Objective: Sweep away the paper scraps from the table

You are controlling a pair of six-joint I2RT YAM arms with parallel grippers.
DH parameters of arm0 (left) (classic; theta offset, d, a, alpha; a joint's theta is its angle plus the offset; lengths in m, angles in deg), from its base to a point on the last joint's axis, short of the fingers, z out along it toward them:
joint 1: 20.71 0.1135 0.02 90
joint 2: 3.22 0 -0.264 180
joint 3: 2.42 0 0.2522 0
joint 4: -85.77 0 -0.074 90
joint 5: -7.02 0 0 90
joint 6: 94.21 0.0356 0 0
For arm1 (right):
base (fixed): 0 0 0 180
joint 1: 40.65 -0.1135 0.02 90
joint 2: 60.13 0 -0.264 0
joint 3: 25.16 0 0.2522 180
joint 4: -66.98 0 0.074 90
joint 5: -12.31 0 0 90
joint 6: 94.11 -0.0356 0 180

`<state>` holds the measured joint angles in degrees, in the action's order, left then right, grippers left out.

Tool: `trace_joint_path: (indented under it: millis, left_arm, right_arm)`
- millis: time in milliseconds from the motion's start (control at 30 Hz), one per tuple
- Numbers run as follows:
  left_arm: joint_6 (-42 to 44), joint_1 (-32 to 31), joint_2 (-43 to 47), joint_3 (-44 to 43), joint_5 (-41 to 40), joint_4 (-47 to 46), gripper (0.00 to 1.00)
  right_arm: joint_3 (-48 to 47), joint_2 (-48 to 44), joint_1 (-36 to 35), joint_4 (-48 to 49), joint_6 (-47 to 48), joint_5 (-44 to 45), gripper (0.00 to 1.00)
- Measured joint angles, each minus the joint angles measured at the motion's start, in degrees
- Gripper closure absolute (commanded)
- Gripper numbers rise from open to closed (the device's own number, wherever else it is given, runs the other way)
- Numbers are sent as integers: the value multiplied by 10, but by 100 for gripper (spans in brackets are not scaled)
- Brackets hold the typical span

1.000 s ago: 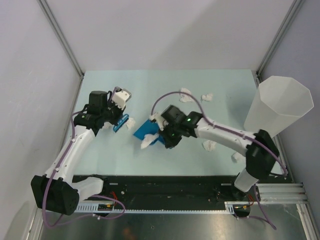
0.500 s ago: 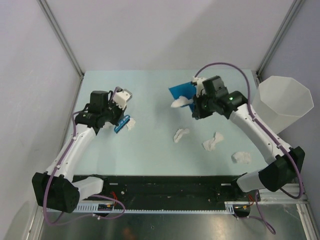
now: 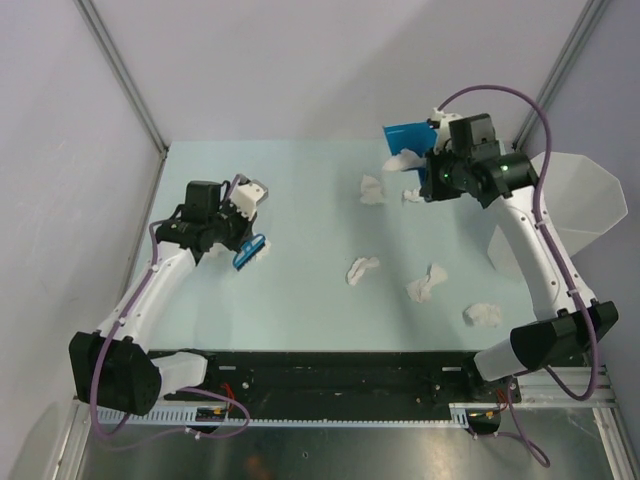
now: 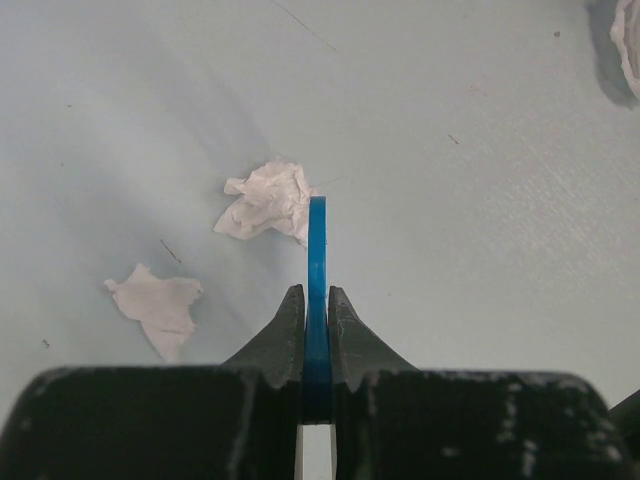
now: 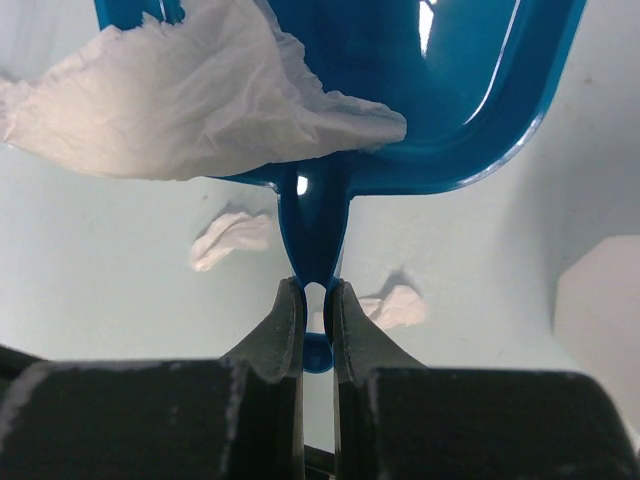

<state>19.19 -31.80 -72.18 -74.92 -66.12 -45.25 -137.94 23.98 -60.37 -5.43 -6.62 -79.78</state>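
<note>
My right gripper [image 3: 432, 158] [image 5: 315, 292] is shut on the handle of a blue dustpan [image 3: 406, 133] [image 5: 460, 90]. It holds the pan high over the far right of the table [image 3: 300, 300]. One white paper scrap [image 3: 402, 159] [image 5: 190, 90] lies in the pan. My left gripper [image 3: 238, 238] [image 4: 316, 300] is shut on a thin blue brush [image 3: 248, 252] [image 4: 317, 240], low over the table's left. A scrap [image 4: 268, 198] lies beneath the brush tip and another [image 4: 155, 298] lies beside it. Several scraps lie loose on the table: [image 3: 371, 188], [image 3: 360, 268], [image 3: 428, 283].
A tall white faceted bin [image 3: 565, 205] stands at the right edge, just right of the raised dustpan; its corner shows in the right wrist view [image 5: 600, 300]. Another scrap [image 3: 483, 314] lies near the front right. A black rail strip [image 3: 330, 375] runs along the front.
My right arm has lifted the dustpan with a scrap from the table's middle up and to the far right, close to the bin. The left arm has hardly moved.
</note>
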Motion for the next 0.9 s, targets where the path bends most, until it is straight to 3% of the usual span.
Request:
trace_joint_path:
  millis: [333, 500, 633, 900]
  left_arm:
    - [1, 0, -4, 0, 3, 0, 100]
    - [2, 0, -4, 1, 3, 0, 100]
    - [2, 0, -4, 6, 3, -1, 100]
    - [11, 0, -4, 9, 3, -1, 100]
  right_arm:
    - [-54, 2, 162, -30, 12, 7, 100]
    - [-81, -8, 292, -29, 16, 30, 100]
    - [-61, -37, 400, 10, 25, 131, 100]
    - [62, -127, 377, 127, 151, 308, 100]
